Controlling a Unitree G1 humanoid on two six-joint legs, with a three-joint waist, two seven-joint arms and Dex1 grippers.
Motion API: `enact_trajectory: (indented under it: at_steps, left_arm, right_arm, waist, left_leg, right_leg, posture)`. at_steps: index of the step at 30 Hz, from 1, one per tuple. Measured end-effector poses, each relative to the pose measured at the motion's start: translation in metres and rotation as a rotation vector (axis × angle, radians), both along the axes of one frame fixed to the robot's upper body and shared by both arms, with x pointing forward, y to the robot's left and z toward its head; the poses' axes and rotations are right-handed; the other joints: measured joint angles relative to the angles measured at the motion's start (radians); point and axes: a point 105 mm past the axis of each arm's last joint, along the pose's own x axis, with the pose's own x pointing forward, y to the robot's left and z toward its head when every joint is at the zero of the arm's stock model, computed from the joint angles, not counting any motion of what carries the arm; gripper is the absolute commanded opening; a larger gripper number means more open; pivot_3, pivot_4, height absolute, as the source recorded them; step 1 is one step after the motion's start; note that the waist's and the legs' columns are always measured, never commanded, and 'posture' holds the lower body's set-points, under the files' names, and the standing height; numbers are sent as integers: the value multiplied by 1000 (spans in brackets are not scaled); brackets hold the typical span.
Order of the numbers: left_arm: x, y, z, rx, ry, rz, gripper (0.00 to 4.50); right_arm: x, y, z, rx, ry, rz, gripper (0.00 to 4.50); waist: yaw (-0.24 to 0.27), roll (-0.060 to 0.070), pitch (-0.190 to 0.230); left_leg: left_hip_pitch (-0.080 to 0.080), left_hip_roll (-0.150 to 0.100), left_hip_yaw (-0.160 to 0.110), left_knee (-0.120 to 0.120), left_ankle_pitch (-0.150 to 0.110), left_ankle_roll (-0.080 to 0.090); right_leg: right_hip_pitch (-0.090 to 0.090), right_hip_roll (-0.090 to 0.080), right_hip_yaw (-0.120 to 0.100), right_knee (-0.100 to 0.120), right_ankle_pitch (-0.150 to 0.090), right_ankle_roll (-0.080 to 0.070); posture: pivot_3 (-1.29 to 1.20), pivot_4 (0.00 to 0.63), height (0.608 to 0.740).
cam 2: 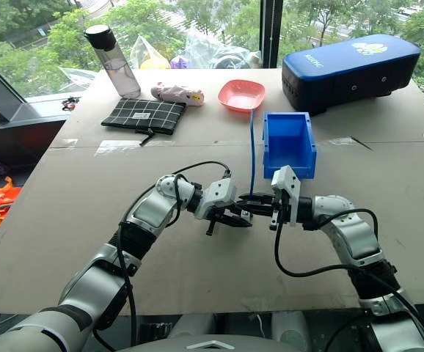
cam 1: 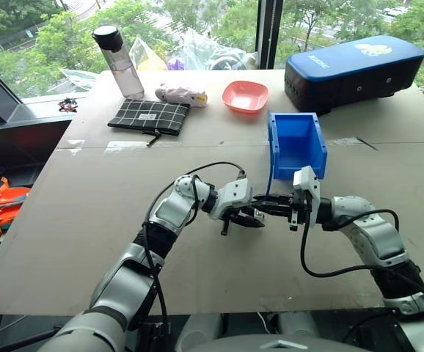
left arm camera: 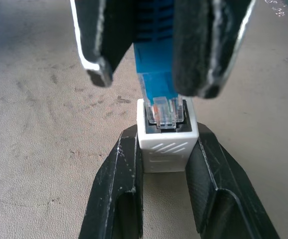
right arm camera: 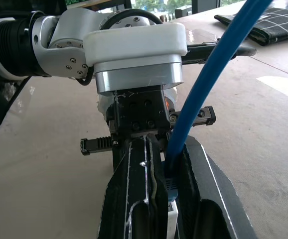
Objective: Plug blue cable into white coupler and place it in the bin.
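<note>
My left gripper (left arm camera: 166,135) is shut on the white coupler (left arm camera: 167,147), holding it by its sides with the dark socket facing the other hand. My right gripper (right arm camera: 171,149) is shut on the blue cable (right arm camera: 209,74) just behind its clear plug (left arm camera: 160,107). The plug's tip sits in the socket mouth. In the head views both grippers meet above the table's middle, left gripper (cam 1: 247,215) facing right gripper (cam 1: 272,207). The cable (cam 2: 252,154) rises from them beside the bin (cam 1: 297,147), which stands just behind with nothing visible inside.
Behind the bin lie a pink bowl (cam 1: 245,95) and a large dark blue case (cam 1: 353,70). At the back left are a bottle (cam 1: 120,62), a checked pouch (cam 1: 149,116) and a small pink toy (cam 1: 181,94). Bare brown tabletop (cam 1: 87,213) surrounds the hands.
</note>
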Motion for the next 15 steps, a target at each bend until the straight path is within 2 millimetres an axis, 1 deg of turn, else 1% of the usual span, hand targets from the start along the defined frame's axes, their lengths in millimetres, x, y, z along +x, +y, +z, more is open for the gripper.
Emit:
enact_trajectory:
  at_steps: [8,15]
  left_arm:
    - [0,1,0,6,1,4,568]
    - [0,1,-2,8,2,8,568]
  right_arm:
    - [-4,11,-3,-143,-134,68,0]
    - [-5,15,-9,-210,-197,73,0]
  waist:
    - [0,0,-1]
    - [-3,-1,-5]
  left_leg:
    - [0,-1,-1,0,0,0]
    - [2,-1,-2,0,0,0]
  right_leg:
    - [0,0,0,0,0,0]
    - [0,1,0,1,0,0]
  posture:
    - [0,150,737]
    - [0,150,737]
